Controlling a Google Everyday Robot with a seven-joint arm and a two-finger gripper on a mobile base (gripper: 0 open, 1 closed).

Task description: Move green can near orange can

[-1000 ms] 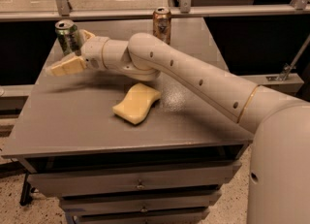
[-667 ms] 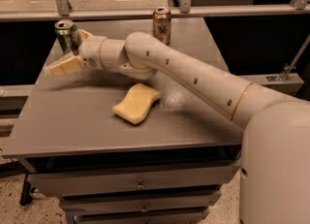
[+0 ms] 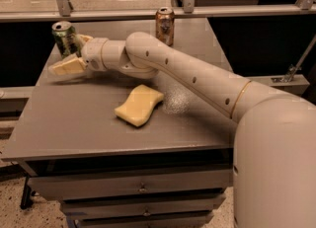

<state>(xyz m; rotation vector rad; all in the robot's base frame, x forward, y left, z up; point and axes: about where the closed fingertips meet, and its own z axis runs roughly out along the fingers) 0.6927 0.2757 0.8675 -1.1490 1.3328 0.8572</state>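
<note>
The green can [image 3: 65, 38] stands upright at the table's far left corner. The orange can [image 3: 165, 25] stands upright at the far edge, right of centre, well apart from the green can. My gripper [image 3: 74, 53] is at the green can, reaching in from the right. It is open: one cream finger [image 3: 66, 66] lies in front of the can's base, and the other finger [image 3: 85, 38] shows just behind the can to its right. The can's lower part is hidden by the gripper.
A yellow sponge [image 3: 139, 104] lies mid-table, in front of my arm [image 3: 197, 79]. A pale patch of glare shows on the table right of the sponge. The grey table [image 3: 74, 128] has drawers [image 3: 143, 188] below. A rail [image 3: 148, 14] runs behind the table.
</note>
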